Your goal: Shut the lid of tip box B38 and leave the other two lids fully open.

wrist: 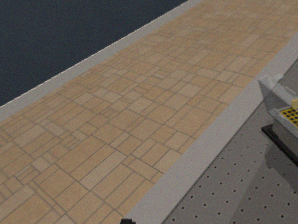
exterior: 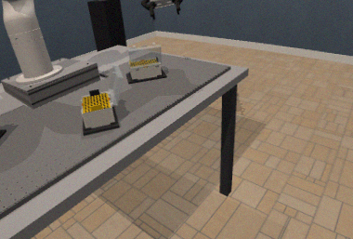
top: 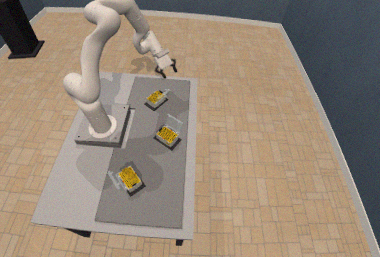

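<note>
Three tip boxes with yellow tips showing stand on the dark mat: a far one (top: 156, 97), a middle one (top: 167, 135) and a near one (top: 129, 177). Each has a clear lid raised beside it. In the side view the far box (exterior: 145, 64) has its lid standing upright, and the middle box (exterior: 98, 110) shows its tips from above. The ID stickers are too small to read. My gripper (top: 166, 66) is open and empty, high in the air past the table's far end, beyond the far box; it also shows in the side view (exterior: 163, 2). The wrist view catches one corner of a box (wrist: 280, 105).
The arm's base plate (top: 102, 128) sits on the table left of the mat. The table's right edge (wrist: 200, 160) runs through the wrist view, with wooden floor beyond. A black cabinet (top: 17, 26) stands on the floor at the far left.
</note>
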Motion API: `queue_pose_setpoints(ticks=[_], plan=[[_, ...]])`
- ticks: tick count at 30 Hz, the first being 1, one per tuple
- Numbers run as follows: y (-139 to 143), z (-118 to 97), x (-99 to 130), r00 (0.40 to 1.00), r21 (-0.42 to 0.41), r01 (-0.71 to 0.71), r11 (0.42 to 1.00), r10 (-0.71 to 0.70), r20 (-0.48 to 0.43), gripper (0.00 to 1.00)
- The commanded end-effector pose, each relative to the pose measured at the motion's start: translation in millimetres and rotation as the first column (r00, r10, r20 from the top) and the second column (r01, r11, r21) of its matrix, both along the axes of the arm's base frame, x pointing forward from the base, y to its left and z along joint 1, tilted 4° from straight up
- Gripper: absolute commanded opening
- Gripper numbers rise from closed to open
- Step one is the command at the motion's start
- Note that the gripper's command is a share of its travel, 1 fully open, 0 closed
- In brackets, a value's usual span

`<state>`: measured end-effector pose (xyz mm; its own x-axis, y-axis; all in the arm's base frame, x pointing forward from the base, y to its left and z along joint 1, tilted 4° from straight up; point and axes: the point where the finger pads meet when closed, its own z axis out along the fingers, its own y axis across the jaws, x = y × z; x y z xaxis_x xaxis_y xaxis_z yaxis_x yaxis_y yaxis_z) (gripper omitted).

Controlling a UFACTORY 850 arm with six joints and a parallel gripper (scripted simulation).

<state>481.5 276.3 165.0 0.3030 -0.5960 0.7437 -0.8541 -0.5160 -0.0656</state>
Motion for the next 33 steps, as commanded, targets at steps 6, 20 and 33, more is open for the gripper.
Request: queue_pose_setpoints(ticks=[6, 20, 33], plan=[[26.0, -1.7, -35.0, 0.999, 0.005, 0.023, 1.000, -0.023, -0.028, 1.00], [55.3, -4.9, -82.2, 0.997, 0.008, 0.043, 0.999, -0.043, -0.058, 1.00], [80.0, -7.4, -130.3, 0.989, 0.007, 0.081, 0.997, -0.080, -0.124, 1.00]])
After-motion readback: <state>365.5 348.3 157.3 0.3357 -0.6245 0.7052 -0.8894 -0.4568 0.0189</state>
